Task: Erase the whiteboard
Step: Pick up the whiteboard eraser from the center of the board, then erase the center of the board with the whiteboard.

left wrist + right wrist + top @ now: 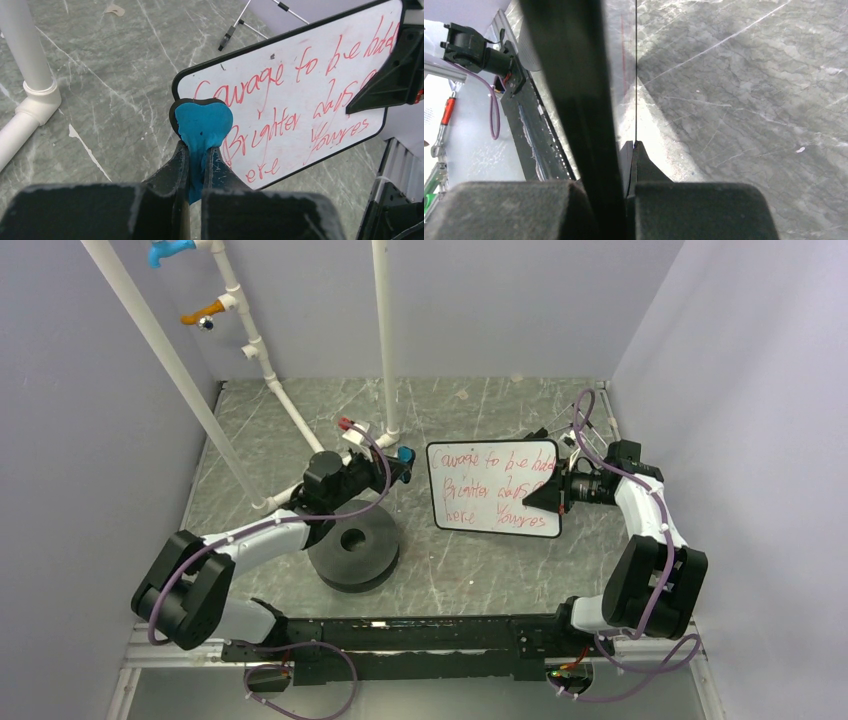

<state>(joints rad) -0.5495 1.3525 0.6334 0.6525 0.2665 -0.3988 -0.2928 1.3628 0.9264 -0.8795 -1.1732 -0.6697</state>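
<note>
Pale lilac walls [500,300] enclose a grey marbled tabletop [480,400] (scratched, with scattered white scuffs), white pipe uprights [383,330] standing towards its rear, lighting even throughout.

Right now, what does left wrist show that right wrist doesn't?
Only left wrist: the blue eraser pinched in the shut left claw, red handwriting across the face of the whiteboard, and a white pipe.
Only right wrist: the board seen edge-on, and a purple cable.
Both: the whiteboard, the right claw clamped on its edge, and the grey marbled table.
</note>
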